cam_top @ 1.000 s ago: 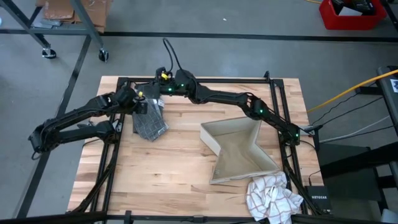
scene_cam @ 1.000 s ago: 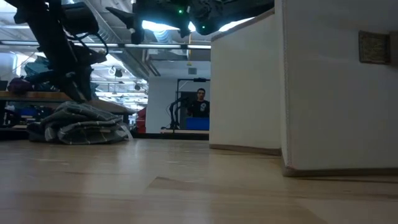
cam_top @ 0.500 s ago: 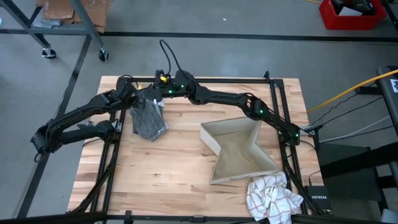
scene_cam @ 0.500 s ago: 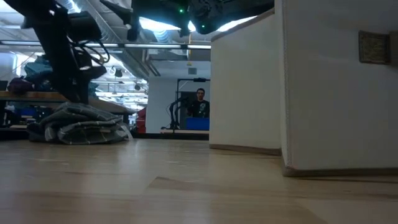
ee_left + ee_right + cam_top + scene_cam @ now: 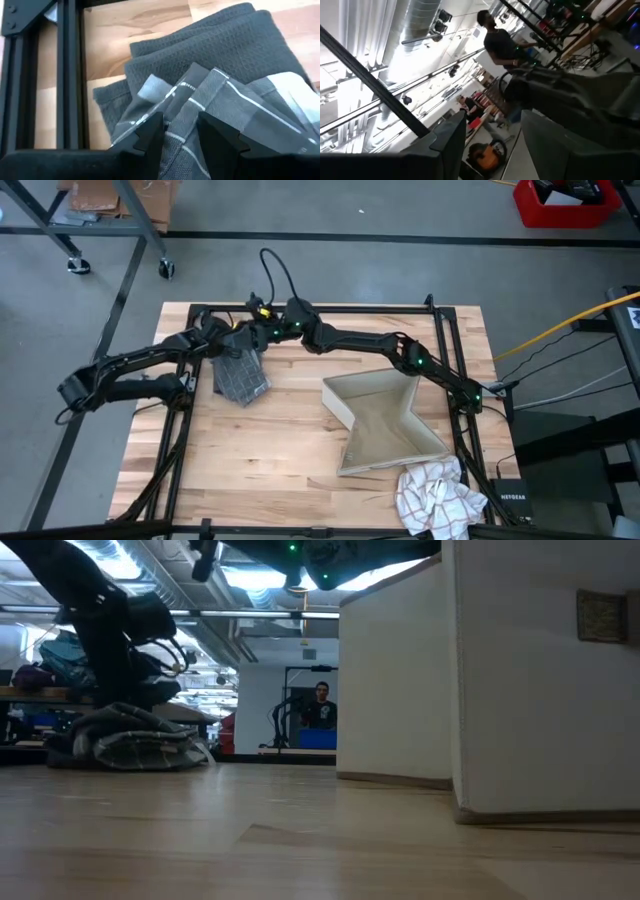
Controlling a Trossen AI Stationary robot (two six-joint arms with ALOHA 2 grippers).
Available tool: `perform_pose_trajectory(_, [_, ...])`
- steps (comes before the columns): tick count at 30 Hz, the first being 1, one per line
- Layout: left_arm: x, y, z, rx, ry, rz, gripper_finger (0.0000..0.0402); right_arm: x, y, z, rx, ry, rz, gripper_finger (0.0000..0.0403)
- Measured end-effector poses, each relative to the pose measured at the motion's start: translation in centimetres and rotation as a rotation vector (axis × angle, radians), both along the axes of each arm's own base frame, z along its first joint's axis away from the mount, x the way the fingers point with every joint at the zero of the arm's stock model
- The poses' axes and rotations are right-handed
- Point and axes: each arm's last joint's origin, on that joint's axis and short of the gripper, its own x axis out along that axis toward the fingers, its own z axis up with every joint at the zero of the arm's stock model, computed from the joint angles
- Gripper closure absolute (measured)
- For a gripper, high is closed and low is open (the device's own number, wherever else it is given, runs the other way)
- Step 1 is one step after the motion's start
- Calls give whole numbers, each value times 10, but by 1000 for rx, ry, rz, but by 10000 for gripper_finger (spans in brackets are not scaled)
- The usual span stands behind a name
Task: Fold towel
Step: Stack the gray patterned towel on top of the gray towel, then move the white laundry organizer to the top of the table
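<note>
— Wood first: what lies on the table [image 5: 250, 480] at its front edge?

— A white checked cloth [image 5: 438, 495], bunched at the front right corner. Its edge touches the beige fabric box [image 5: 385, 420] just behind it.

— And the box?

— It stands open on the right half of the boards. In the low view its pale wall [image 5: 520, 680] fills the right side.

— Where is the towel [image 5: 240, 376]?

— Farther back, on the left half and well apart from the box. It is dark grey with lighter check lines, and it lies on the wood as a low, layered heap. The low view shows it [image 5: 135, 745] resting flat on the boards.

— The left gripper [image 5: 232, 346]?

— It is down at the far end of the towel. In the left wrist view its two fingers [image 5: 150, 137] stand close together, with the checked cloth [image 5: 235, 100] below them, not yet gripped.

— The right one?

— The right gripper [image 5: 260, 330] is just beside the left one, a little farther back, over the far edge of the table. It is tilted up toward the ceiling. Its jaws stand part open and hold nothing; only the room shows between the fingers [image 5: 447, 140].

— Beyond the table?

— A person [image 5: 322, 706] stands in a doorway far across the room, beneath ceiling lights and ducts. From above, a red bin [image 5: 565, 200] sits on the floor past the right rear corner.
</note>
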Motion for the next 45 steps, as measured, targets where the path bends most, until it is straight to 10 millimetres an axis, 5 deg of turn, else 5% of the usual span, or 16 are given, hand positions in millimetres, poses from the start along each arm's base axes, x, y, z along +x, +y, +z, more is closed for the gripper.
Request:
perform_pose_trajectory(9, [4, 17, 1, 35, -67, 87, 288, 1, 6, -1, 1, 10, 35, 210])
perform_pose_trajectory(15, [9, 26, 39, 150, -137, 60, 288, -8, -17, 11, -13, -9, -39, 210])
perform_pose_trajectory(21, [11, 28, 84, 292, -144, -61, 288, -28, -34, 43, -115, -35, -131, 210])
perform_pose_trajectory(32, [10, 9, 126, 316, -387, -364, 288, -88, -6, 111, -413, 190, -180, 210])
perform_pose_trajectory(45, [19, -9, 130, 249, -500, -514, 288, -189, 49, 125, -594, 901, -292, 210])
